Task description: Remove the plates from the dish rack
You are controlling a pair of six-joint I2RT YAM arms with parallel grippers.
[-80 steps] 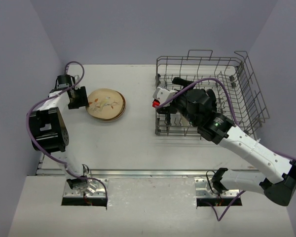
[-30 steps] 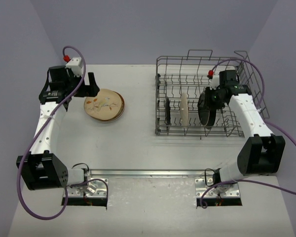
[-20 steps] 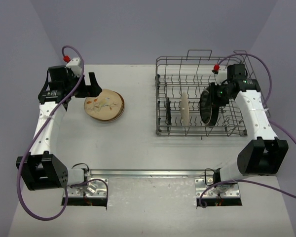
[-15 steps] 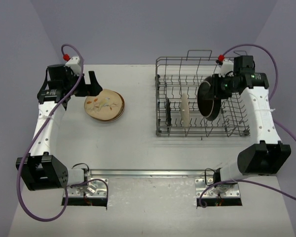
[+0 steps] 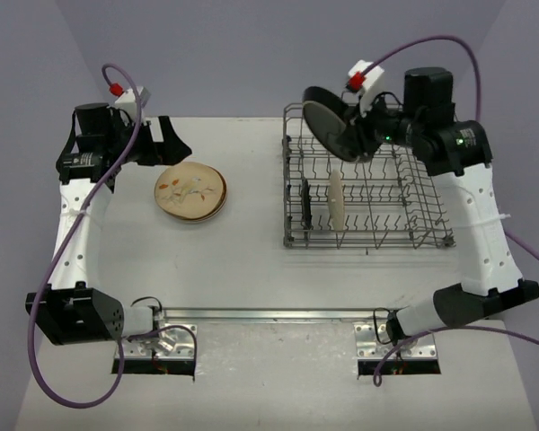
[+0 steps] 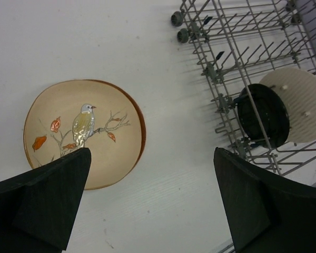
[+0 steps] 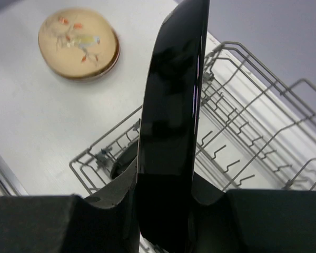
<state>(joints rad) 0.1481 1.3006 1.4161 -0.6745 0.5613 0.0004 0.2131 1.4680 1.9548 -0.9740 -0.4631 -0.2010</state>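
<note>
- The right gripper [image 5: 352, 135] is clamped on a black plate [image 5: 327, 124], and the wrist view has the fingers pinching its lower edge from both sides.
- The black plate is glossy and smooth. It is seen edge-on from the wrist as a thin dark curve, with a streak of light down its rim [image 7: 171, 126].
- From above, it is held up in the air over the far-left part of the dish rack [image 5: 368, 241], tilted, with its round face turned towards the left.
- The dish rack is grey metal wire, rectangular, with rows of upright tines and raised loop handles, and it sits on the right half of the white table [image 5: 238, 265].
- Two pieces stand on edge in the rack's left end. One is a cream plate [image 5: 336, 199], round and matt, with faint ribbing in the left wrist view [image 6: 301, 108].
- The other is a small black dish [image 5: 305, 202] just beside it, nearer the rack's left wall.
- The left gripper [image 5: 166, 139] is spread wide and holds nothing, its dark wedge-shaped fingers [image 6: 50, 197] hanging over the table.
- Below it is a stack of plates. On top is a bird plate [image 6: 81, 132], matt cream, painted with a bird on a twig and orange leaves.
- The rim of an orange-brown plate [image 6: 141, 134] peeks out beneath it.
- The stack lies flat on the table's left side, well apart from the rack.
</note>
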